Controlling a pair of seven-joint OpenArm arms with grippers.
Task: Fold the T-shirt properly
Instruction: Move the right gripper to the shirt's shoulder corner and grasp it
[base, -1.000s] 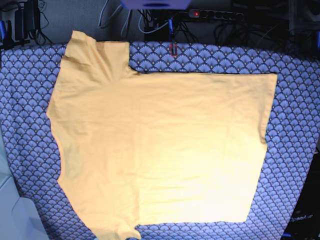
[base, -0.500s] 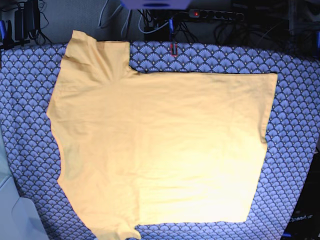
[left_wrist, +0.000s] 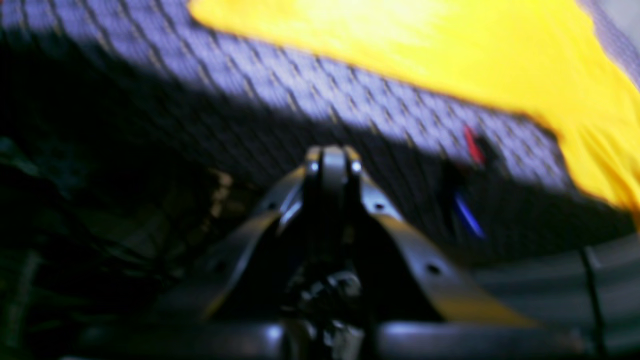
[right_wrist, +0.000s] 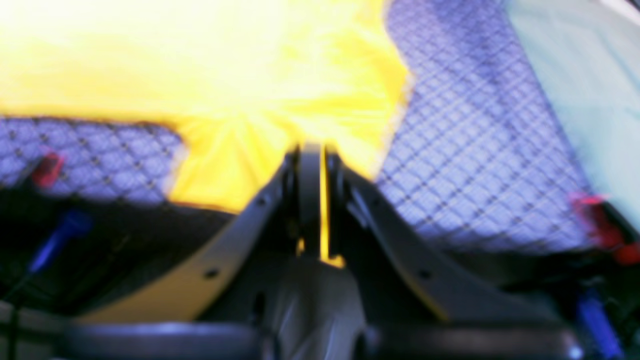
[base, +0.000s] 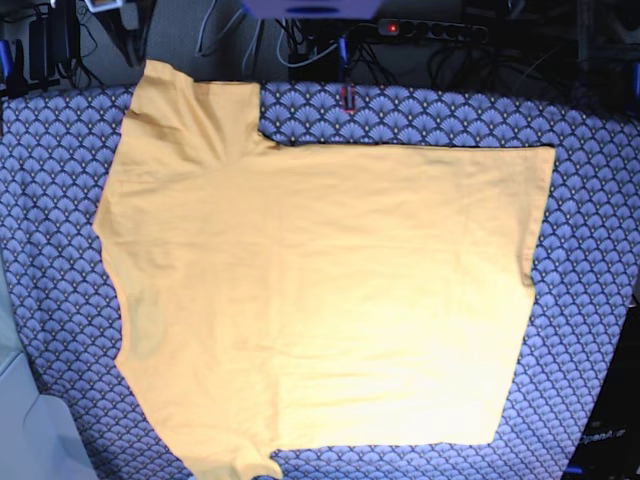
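1. so the t-shirt (base: 320, 300) lies spread flat over most of the patterned cloth (base: 590, 300), its body reaching toward the right edge and one sleeve pointing to the far left corner; a second sleeve runs off the near edge at the left.
2. laid out this open, with few wrinkles, it looks ready for a first fold, and i judge no fold has been made yet.
3. the right gripper (right_wrist: 311, 150) hangs behind the far edge with that far sleeve just past its tip in the right wrist view; its jaws stand clenched together, and a yellow sliver shows between them, though the blur leaves it unclear whether any fabric is caught.
4. the left gripper (left_wrist: 332, 160) also looks clenched with nothing in it, over the shadowed far edge of the cloth, the shirt's hem well apart from it.
5. both being back there probably suits a start from the far edge.
6. the cloth is blue-grey with a scallop pattern and covers the whole table.
7. behind the far edge sit dark cables (base: 240, 35) and a power strip (base: 430, 28) with a red light; a pale panel (base: 20, 420) shows at the near left corner.
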